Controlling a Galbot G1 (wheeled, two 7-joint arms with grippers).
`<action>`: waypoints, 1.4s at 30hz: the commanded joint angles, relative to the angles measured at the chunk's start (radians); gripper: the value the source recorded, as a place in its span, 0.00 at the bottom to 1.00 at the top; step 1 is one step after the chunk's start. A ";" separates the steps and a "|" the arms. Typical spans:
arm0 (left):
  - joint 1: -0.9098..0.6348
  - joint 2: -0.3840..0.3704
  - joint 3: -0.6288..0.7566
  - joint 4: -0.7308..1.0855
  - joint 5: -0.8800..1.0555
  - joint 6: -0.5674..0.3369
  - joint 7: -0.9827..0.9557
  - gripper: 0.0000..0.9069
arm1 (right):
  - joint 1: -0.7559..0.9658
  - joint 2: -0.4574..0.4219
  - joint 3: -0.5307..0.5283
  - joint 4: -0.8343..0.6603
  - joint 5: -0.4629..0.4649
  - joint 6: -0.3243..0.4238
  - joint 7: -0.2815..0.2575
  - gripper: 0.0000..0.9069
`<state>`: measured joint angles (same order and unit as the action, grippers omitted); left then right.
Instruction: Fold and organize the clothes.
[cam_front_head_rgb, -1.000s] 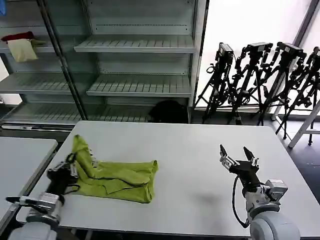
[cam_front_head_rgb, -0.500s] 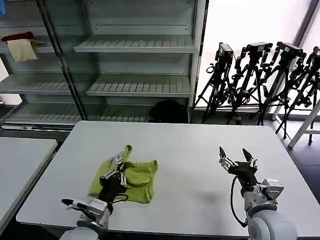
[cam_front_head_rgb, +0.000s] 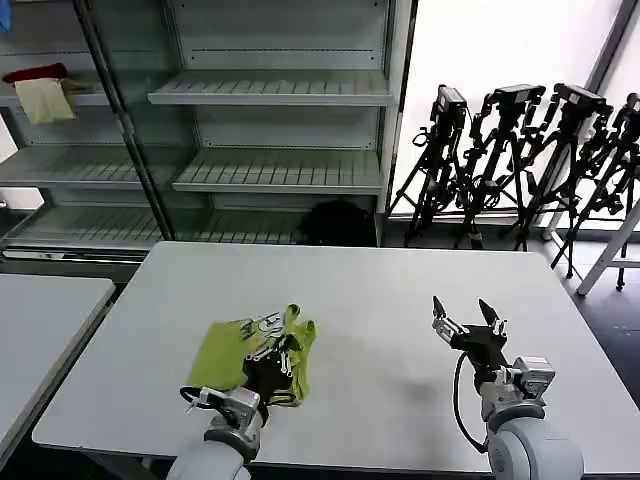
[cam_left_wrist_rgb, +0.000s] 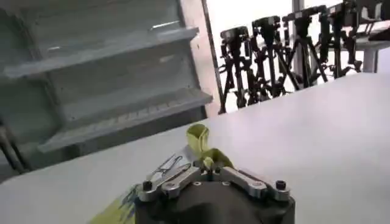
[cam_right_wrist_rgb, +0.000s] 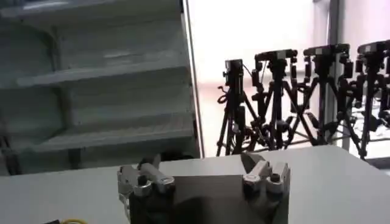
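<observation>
A wide white table (cam_front_head_rgb: 380, 300) took up the foreground of the head view, with a second, smaller table (cam_front_head_rgb: 40, 320) just beside it on the robot's left. Behind them stood grey metal shelving (cam_front_head_rgb: 270, 130), and on an upper shelf at the far left lay a red cloth (cam_front_head_rgb: 35, 73) with a cream cloth (cam_front_head_rgb: 45, 100) hanging just below it. To the right of the shelving, a row of black tripods (cam_front_head_rgb: 520, 150) stood before a bright window.

On the near left part of the white table lay the lime yellow-green T-shirt (cam_front_head_rgb: 225, 350), bunched into a compact, partly folded heap. The left gripper (cam_front_head_rgb: 272, 338) sat over the shirt's right-hand end, its fingers closed on a fold of the cloth. In the left wrist view, a small loop of the same T-shirt (cam_left_wrist_rgb: 204, 143) rose between the closed fingers of the left gripper (cam_left_wrist_rgb: 210, 173).

The right gripper (cam_front_head_rgb: 463, 318) hovered above bare tabletop on the robot's right, well apart from the shirt, its fingers spread and holding nothing. The right wrist view showed the right gripper (cam_right_wrist_rgb: 204, 173) with the same wide gap between its two fingers.
</observation>
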<state>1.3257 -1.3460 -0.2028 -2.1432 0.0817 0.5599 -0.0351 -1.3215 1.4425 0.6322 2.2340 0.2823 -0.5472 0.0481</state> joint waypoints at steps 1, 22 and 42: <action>-0.027 -0.021 0.044 0.116 0.000 0.017 -0.008 1.00 | -0.001 0.000 0.002 -0.008 -0.007 0.002 -0.004 1.00; -0.010 -0.138 0.090 0.163 -0.036 0.017 -0.058 1.00 | -0.010 0.001 -0.001 -0.008 -0.025 0.000 0.004 1.00; 0.055 0.166 -0.727 -0.019 -0.667 -0.006 0.054 1.00 | 0.007 0.008 -0.019 -0.044 -0.033 0.002 0.006 1.00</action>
<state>1.3236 -1.3592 -0.4374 -2.1885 -0.2921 0.5325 -0.0476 -1.3154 1.4477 0.6170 2.2065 0.2531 -0.5467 0.0526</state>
